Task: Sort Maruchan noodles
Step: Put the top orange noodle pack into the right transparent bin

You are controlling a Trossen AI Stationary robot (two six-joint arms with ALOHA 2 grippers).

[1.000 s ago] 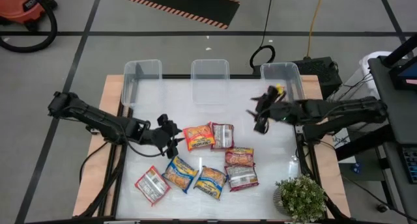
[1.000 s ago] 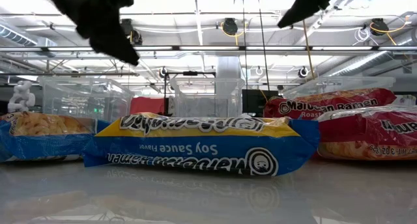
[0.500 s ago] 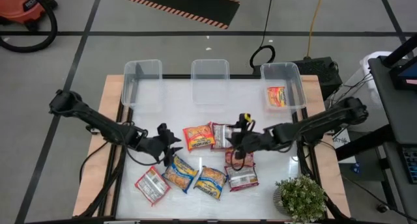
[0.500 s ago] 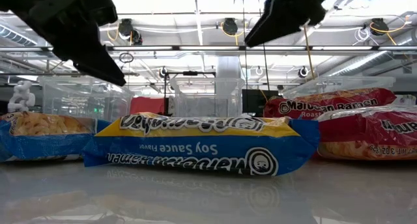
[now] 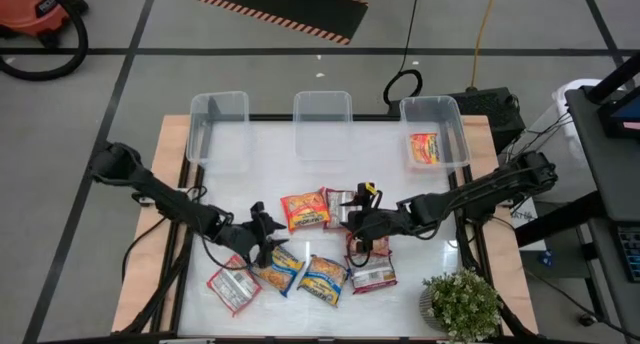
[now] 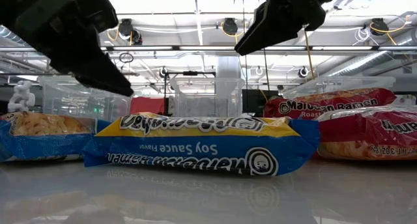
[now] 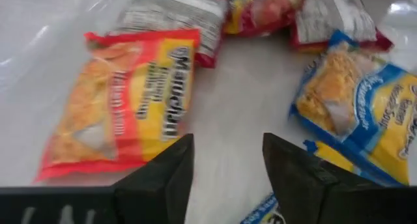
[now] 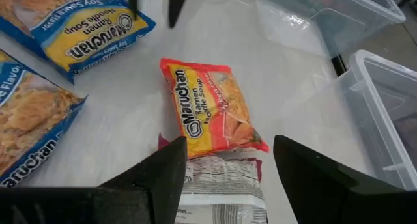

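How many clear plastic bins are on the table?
3, in a row along the far edge: left bin, middle bin, and right bin, which holds one orange-red packet.

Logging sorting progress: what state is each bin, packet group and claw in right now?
Right bin: holds one orange-red packet.
Middle bin: empty.
Left bin: empty.
Table packets: lying flat, unsorted.
Left claw: open, empty, over the blue-and-yellow packets.
Right claw: open, empty, over the maroon packet.

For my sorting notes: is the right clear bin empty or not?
Not empty. The high view shows one orange-red packet lying inside the right bin.
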